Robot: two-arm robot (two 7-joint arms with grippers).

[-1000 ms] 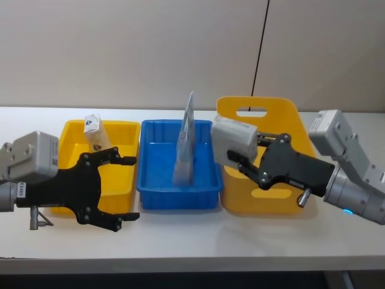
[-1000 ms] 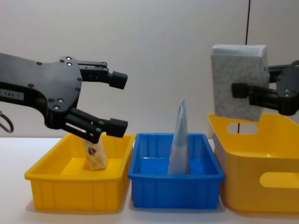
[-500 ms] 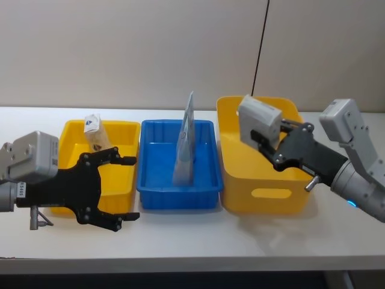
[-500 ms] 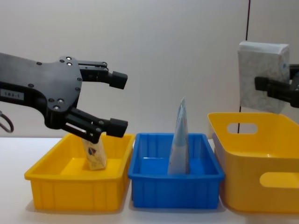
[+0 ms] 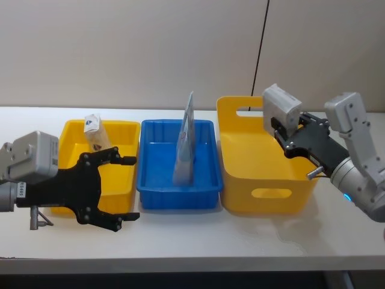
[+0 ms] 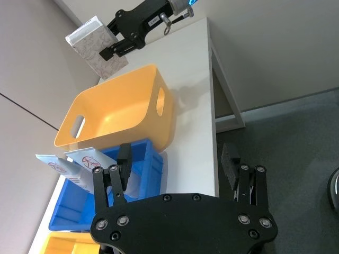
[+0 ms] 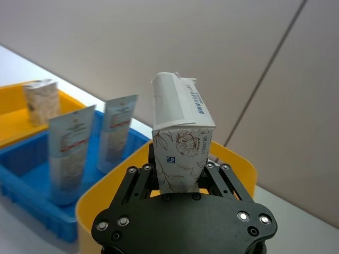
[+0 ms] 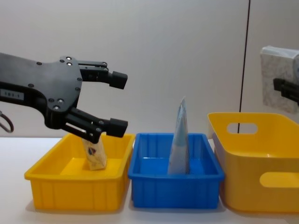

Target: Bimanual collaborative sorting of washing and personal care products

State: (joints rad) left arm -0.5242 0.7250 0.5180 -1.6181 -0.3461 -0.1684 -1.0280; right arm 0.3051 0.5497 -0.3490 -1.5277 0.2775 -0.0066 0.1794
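Right claw (image 7: 178, 172) clamps speckled soft pack (image 7: 180, 132) (above tall yellow bin (image 5: 240, 174)).

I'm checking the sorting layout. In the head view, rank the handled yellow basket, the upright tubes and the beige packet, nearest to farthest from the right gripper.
From the right gripper, holding the soft pack:
1. Handled yellow basket, right, just beneath it.
2. Upright tubes, in the middle blue bin.
3. Beige packet, in the far-left yellow bin.
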